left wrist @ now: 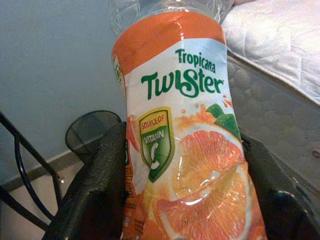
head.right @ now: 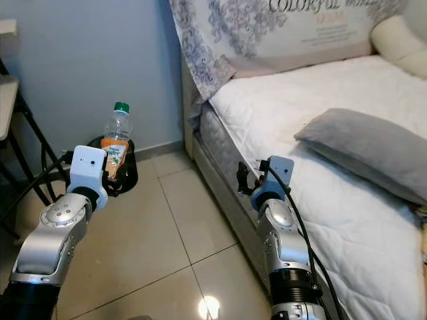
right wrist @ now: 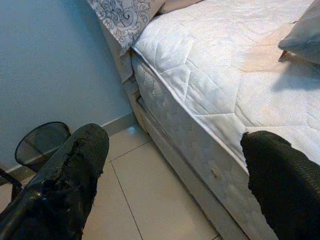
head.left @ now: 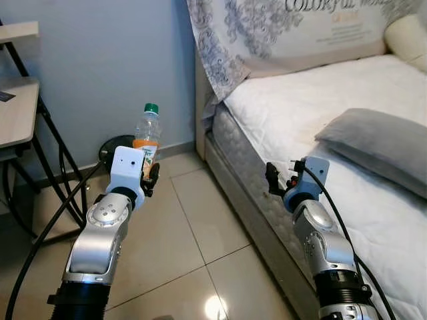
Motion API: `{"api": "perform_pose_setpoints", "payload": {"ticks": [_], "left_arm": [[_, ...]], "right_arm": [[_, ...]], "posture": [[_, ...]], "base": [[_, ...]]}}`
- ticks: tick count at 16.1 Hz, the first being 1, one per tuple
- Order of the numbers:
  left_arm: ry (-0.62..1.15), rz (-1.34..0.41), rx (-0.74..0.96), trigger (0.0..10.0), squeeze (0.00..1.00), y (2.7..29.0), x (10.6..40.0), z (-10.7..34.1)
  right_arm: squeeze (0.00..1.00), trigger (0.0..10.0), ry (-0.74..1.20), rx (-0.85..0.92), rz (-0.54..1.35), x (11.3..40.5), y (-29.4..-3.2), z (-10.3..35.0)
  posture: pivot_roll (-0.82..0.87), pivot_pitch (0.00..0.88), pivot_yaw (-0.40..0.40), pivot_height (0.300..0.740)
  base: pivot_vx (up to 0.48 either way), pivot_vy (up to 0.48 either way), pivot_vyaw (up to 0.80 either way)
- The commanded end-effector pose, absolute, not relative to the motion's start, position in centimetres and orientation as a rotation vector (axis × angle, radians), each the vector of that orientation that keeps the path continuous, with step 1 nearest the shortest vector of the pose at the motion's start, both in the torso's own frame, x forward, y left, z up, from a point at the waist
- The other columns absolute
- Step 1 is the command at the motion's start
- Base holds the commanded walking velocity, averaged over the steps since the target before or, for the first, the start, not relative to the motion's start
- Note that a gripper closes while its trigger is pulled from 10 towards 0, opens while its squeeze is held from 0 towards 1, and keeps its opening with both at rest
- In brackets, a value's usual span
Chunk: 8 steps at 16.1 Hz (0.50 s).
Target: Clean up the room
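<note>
My left gripper (head.left: 151, 175) is shut on an upright plastic juice bottle (head.left: 146, 137) with a green cap and an orange Tropicana Twister label (left wrist: 182, 130). The black fingers (left wrist: 97, 182) press both sides of the label. Just behind the bottle, a black wire-mesh bin (left wrist: 90, 131) stands on the floor against the blue wall. My right gripper (head.left: 273, 179) hovers open beside the mattress edge, with nothing between its fingers (right wrist: 75, 165).
A bed (head.left: 307, 107) with a white quilted mattress, a grey pillow (head.left: 380, 143) and a patterned pillow (head.left: 267, 27) fills the right side. A desk with black legs (head.left: 40, 153) and cables stands at the left. Beige tiled floor (head.left: 193, 233) lies between.
</note>
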<state>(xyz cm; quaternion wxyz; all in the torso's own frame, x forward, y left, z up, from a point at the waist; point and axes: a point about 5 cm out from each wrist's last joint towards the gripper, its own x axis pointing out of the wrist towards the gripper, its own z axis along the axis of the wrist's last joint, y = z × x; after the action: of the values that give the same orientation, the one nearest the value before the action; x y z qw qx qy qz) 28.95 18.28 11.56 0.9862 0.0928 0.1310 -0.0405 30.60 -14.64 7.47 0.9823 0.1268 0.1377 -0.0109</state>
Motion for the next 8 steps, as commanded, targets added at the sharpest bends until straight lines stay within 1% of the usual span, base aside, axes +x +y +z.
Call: {"api": "perform_pose_setpoints", "payload": {"ticks": [1, 5, 8], "left_arm": [[0.247, -0.079, 0.183, 10.0, 0.00, 18.23, 29.17, 12.17], [0.245, -0.077, 0.190, 10.0, 0.00, 18.32, 29.29, 12.28], [0.239, -0.079, 0.214, 10.0, 0.00, 18.29, 29.46, 12.37]], "right_arm": [[0.00, 10.0, 0.241, 0.239, -0.014, 31.20, -14.57, 8.36], [0.00, 10.0, 0.239, 0.205, 0.014, 31.30, -14.21, 8.45], [0.00, 10.0, 0.236, 0.211, 0.008, 31.44, -14.12, 8.58]], "posture": [[-0.01, 0.000, -0.015, 0.740], [-0.01, 0.000, -0.016, 0.740], [-0.01, 0.000, -0.011, 0.740]], "base": [[0.345, 0.000, 0.00], [0.350, 0.000, 0.00], [0.336, 0.000, 0.80]]}}
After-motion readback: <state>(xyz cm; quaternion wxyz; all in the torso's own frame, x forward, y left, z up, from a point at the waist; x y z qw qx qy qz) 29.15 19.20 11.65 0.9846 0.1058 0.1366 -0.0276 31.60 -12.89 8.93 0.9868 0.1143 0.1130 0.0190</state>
